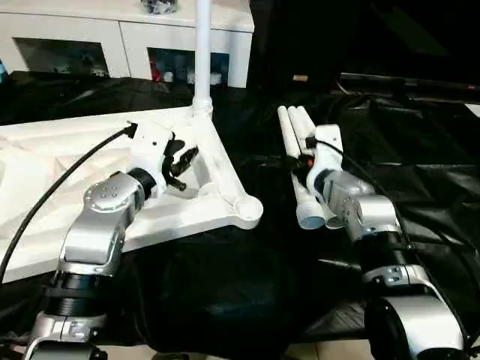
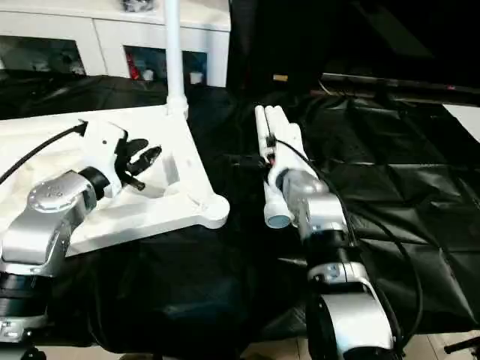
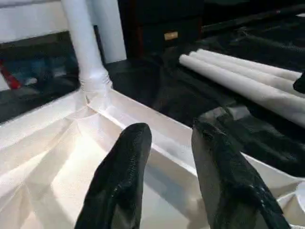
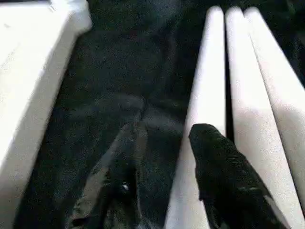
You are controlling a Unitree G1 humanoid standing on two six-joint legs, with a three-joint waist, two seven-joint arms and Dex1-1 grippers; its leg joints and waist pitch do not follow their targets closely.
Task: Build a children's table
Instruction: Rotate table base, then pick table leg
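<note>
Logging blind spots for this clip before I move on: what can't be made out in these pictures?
- Upright leg: its top is cut off by the upper edge in both eye views.
- Tabletop: its left side runs off the edge in both eye views.
- Three loose legs: the right gripper and forearm cover their near parts.
- Cabinet contents: too small to identify.

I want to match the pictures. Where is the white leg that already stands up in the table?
Left eye view: standing leg, top centre, in the far corner socket.
Right eye view: standing leg, top, left of centre.
Left wrist view: standing leg, upper left.
Right wrist view: not in it.
Shared landmark: three loose legs.
</note>
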